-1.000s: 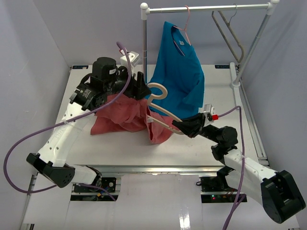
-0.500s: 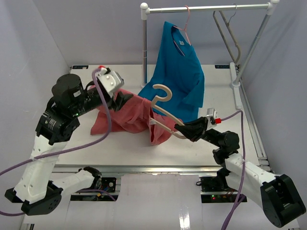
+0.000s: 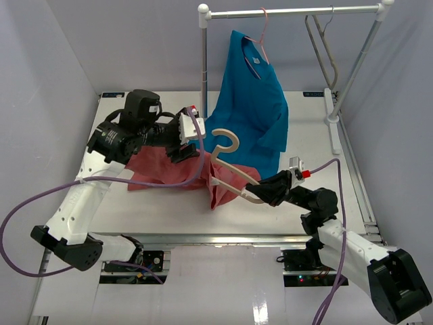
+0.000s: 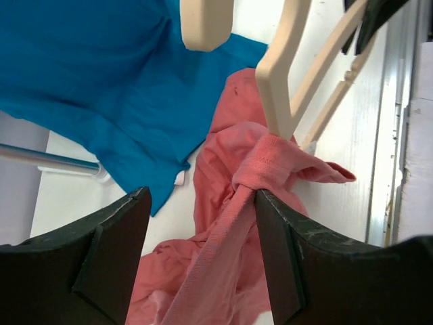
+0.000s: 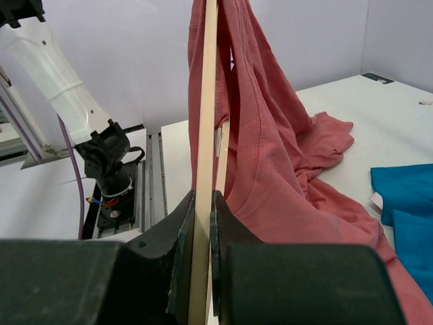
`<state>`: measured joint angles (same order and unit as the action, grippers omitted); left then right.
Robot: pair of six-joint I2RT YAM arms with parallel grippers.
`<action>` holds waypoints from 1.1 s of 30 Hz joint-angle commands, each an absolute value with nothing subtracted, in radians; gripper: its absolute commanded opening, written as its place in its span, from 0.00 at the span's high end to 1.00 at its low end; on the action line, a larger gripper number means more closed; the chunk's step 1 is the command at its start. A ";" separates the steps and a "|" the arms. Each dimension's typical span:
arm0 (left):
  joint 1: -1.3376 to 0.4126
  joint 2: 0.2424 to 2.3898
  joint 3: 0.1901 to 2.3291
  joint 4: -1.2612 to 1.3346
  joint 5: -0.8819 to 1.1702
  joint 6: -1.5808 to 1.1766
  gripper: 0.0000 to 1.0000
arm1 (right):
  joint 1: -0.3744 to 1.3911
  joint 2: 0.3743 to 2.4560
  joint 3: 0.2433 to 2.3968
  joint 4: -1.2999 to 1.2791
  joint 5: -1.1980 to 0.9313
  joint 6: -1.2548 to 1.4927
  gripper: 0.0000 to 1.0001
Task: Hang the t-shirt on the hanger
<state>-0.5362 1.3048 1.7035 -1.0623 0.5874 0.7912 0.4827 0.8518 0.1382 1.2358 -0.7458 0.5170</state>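
While t-shirt [image 4: 270,169] hides 1 hanger [image 4: 281,88] arm | right jaws clenched on hanger; left jaws spread

White table [image 3: 169,213] boxed in by plain lavender-grey walls [image 3: 122,40]; white tube garment rack [image 3: 291,11] far right; glossy white floor [image 3: 223,291] below near edge.

T-shirt [image 3: 166,169] on the table [image 3: 135,203], one fold over the hanger [image 4: 277,95]; hung shirt [image 3: 250,101] behind, under rail [image 3: 291,11]
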 commanded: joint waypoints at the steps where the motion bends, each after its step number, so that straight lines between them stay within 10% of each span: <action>1: -0.537 1.279 1.729 -1.162 0.688 0.828 0.27 | 0.482 0.803 0.149 1.494 -0.773 0.488 0.92; 15: -0.546 1.234 1.582 -1.158 0.780 0.777 0.37 | 0.483 0.761 0.179 1.410 -0.791 0.454 0.92; 21: -0.551 1.202 1.522 -1.123 0.795 0.792 0.97 | 0.482 0.766 0.203 1.384 -0.820 0.456 0.92; 24: -0.551 1.173 1.517 -1.084 0.817 0.775 1.00 | 0.483 0.775 0.218 1.317 -0.808 0.445 0.91; 28: -0.551 1.139 1.475 -1.004 0.751 0.713 1.00 | 0.482 0.771 0.297 1.084 -0.714 0.415 0.54; 33: -0.551 1.050 1.373 -0.910 0.629 0.612 1.00 | 0.482 0.741 0.471 0.642 -0.419 0.394 0.35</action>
